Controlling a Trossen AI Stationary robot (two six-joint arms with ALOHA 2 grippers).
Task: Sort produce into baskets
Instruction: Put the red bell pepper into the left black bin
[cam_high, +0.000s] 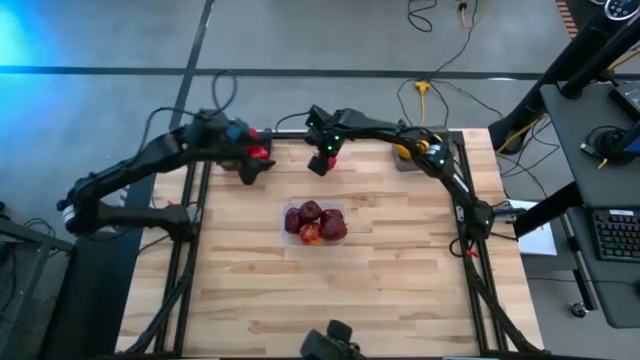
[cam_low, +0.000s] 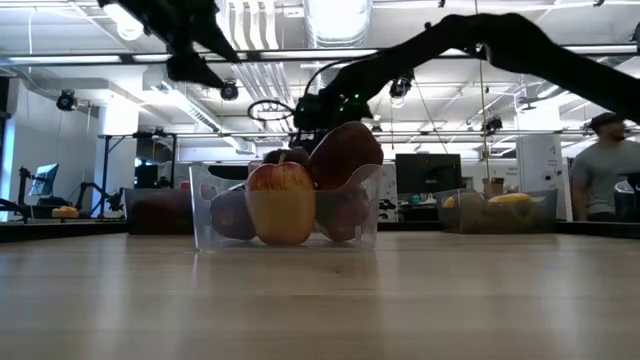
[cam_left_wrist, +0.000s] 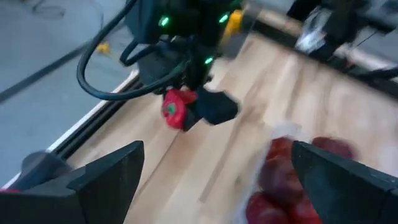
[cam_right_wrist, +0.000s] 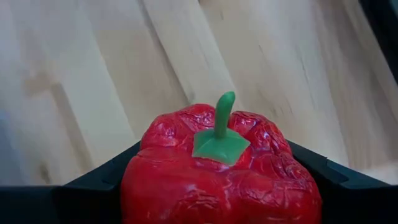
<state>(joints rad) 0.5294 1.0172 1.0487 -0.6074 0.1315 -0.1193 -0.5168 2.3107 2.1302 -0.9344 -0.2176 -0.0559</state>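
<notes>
Table (cam_high: 400, 290) is wooden; its far edge is partly masked by both arms. Clear container (cam_high: 315, 223) sits mid-table, the landmark. Apples (cam_high: 310, 214) inside: 4–5, exact count unclear since they overlap. Grey tray (cam_high: 408, 155) beyond-right of the container, yellow produce (cam_high: 404, 151) in it, half hidden by the arm; count unreadable. Left gripper (cam_high: 250, 172) beyond-left of the container, fingers (cam_left_wrist: 106, 177) spread wide, holding nothing; something red (cam_high: 258, 152) just behind it, unidentifiable. Right gripper (cam_high: 322, 163) just beyond the container, above the table, clamped on 1 red bell pepper (cam_right_wrist: 221, 174), green stem toward its wrist camera, lower part cut off.
</notes>
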